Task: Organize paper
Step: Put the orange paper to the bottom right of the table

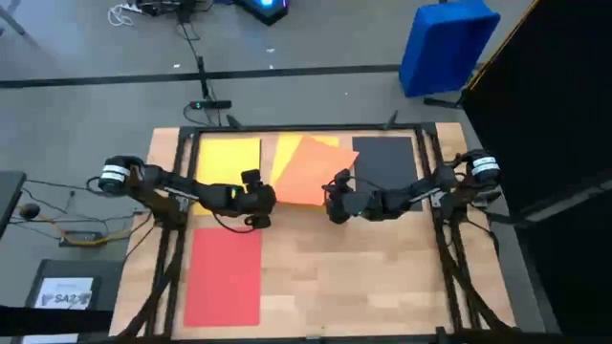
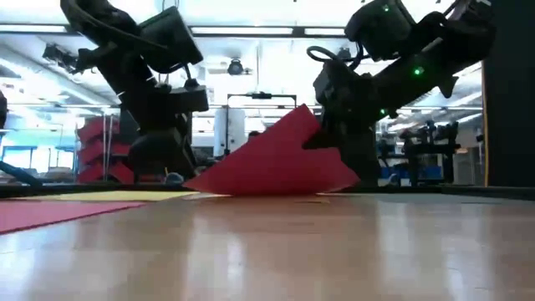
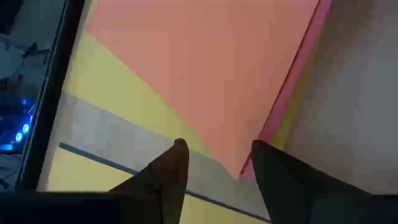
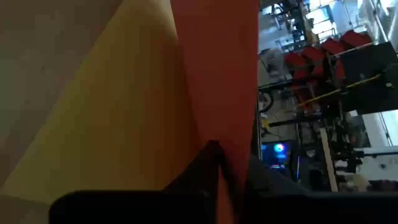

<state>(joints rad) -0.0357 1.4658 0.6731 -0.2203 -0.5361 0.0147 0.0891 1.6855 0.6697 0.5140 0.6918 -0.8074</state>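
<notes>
The orange sheet (image 1: 311, 172) lies askew over a yellow sheet (image 1: 287, 151) at the table's far middle. My right gripper (image 1: 337, 189) is shut on its right side and holds that side raised. In the low view the orange sheet (image 2: 276, 163) slopes up toward that gripper, and its lower edge (image 2: 267, 192) rests on the table. My left gripper (image 3: 214, 155) is open and hovers over the sheet's near-left corner (image 3: 239, 169). Another yellow sheet (image 1: 228, 158), a black sheet (image 1: 382, 158) and a red sheet (image 1: 222, 277) lie flat. My right gripper pinches the orange sheet's right edge (image 4: 214, 134) between its two fingers, coming in from the table's right side. That side is lifted off the table and the sheet tilts, with its opposite edge still down on the yellow sheet and the table.
Black frame rails (image 1: 172, 239) run along the table's left and right sides. A blue bin (image 1: 448, 43) and cables lie on the floor beyond the far edge. The wooden tabletop (image 1: 363, 277) is bare at the near right.
</notes>
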